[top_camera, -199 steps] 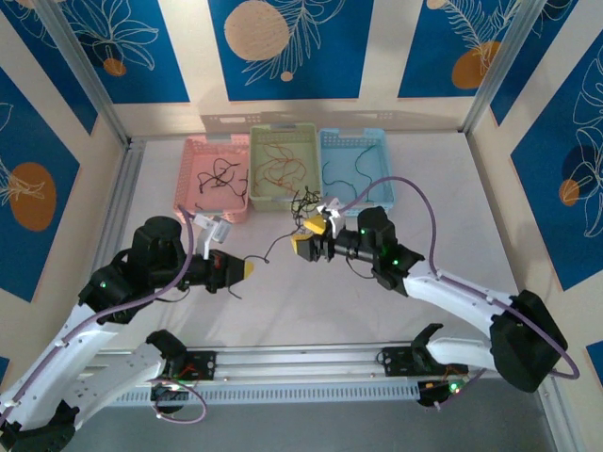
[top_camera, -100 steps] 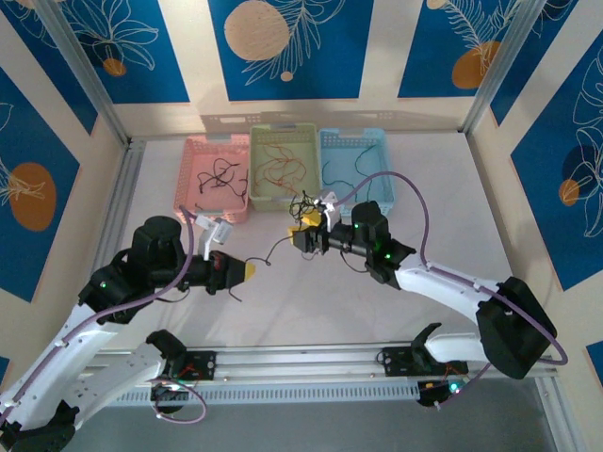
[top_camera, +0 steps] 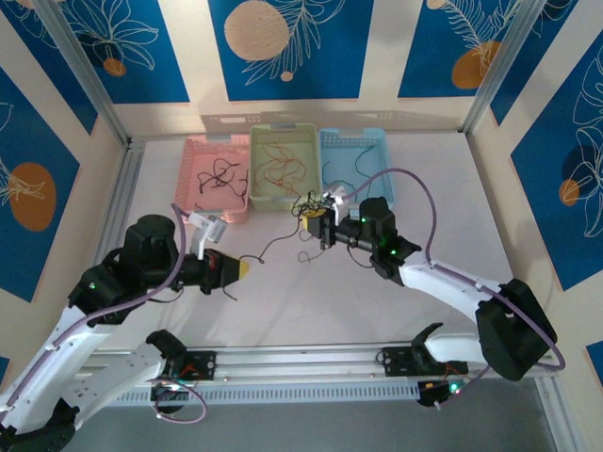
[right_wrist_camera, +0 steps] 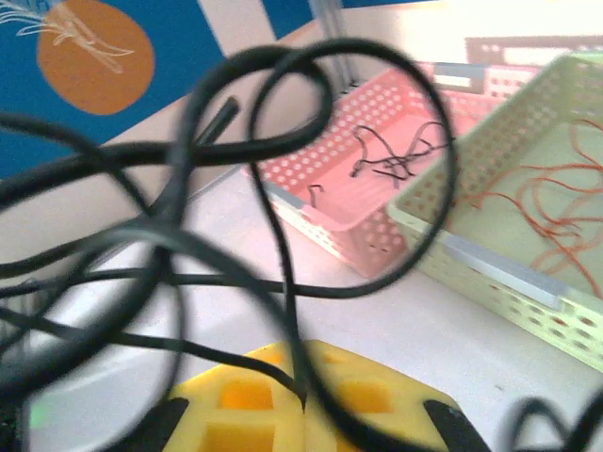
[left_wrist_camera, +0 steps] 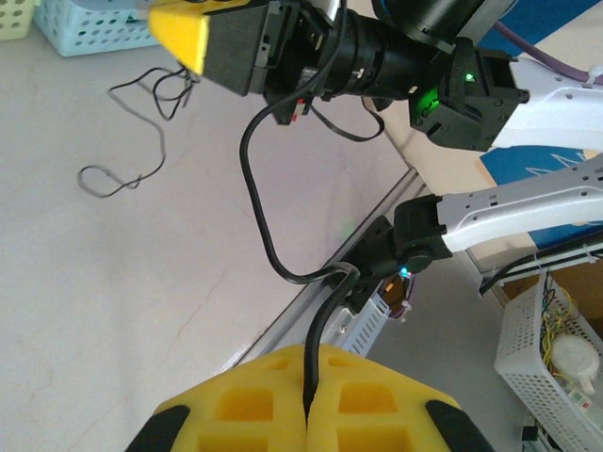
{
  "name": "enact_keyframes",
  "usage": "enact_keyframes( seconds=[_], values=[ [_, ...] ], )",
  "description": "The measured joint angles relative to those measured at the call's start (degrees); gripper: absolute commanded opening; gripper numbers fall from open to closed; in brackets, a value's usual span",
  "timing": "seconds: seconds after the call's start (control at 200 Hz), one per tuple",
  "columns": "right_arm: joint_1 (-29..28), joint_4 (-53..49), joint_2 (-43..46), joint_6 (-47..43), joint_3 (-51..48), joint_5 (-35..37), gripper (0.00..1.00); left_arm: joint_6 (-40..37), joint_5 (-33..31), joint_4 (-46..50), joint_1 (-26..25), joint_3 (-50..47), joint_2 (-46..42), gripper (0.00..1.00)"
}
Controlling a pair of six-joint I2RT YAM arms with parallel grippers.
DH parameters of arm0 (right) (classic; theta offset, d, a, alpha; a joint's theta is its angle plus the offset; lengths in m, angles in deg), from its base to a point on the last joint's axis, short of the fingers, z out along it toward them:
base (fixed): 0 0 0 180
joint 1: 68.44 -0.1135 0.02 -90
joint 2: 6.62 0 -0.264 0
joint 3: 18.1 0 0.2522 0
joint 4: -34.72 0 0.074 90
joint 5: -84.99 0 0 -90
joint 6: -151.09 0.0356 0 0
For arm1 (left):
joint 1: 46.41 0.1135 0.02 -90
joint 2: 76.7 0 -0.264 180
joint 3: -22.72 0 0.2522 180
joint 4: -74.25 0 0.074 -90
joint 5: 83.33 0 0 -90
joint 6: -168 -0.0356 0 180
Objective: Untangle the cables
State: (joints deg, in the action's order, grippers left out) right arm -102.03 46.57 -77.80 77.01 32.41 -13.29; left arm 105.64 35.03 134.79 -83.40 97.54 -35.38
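The left hand pinches a black strand; the right hand clamps the tangled cables above the worktop (just before the green basket). I would draw them apart slowly and level.

The right gripper has moved over the surface toward the pale green plastic basket and closed on the tangle of thin black curly cables. The left gripper has drawn back slightly.
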Motion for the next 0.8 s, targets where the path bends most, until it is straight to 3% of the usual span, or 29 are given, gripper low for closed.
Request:
enact_keyframes(
  seconds=[0.545, 0.8],
  values=[
    [15.15, -11.91, 9.09, 6.27, -9.27, 3.06, 0.0, -5.84, -6.58, 17.16, 0.0, 6.45, -4.15, 0.0],
    [21.68, -17.4, 14.56, 10.01, -11.04, 5.95, 0.0, -7.23, -19.39, 25.16, 0.0, 13.18, -3.91, 0.0]
  ],
)
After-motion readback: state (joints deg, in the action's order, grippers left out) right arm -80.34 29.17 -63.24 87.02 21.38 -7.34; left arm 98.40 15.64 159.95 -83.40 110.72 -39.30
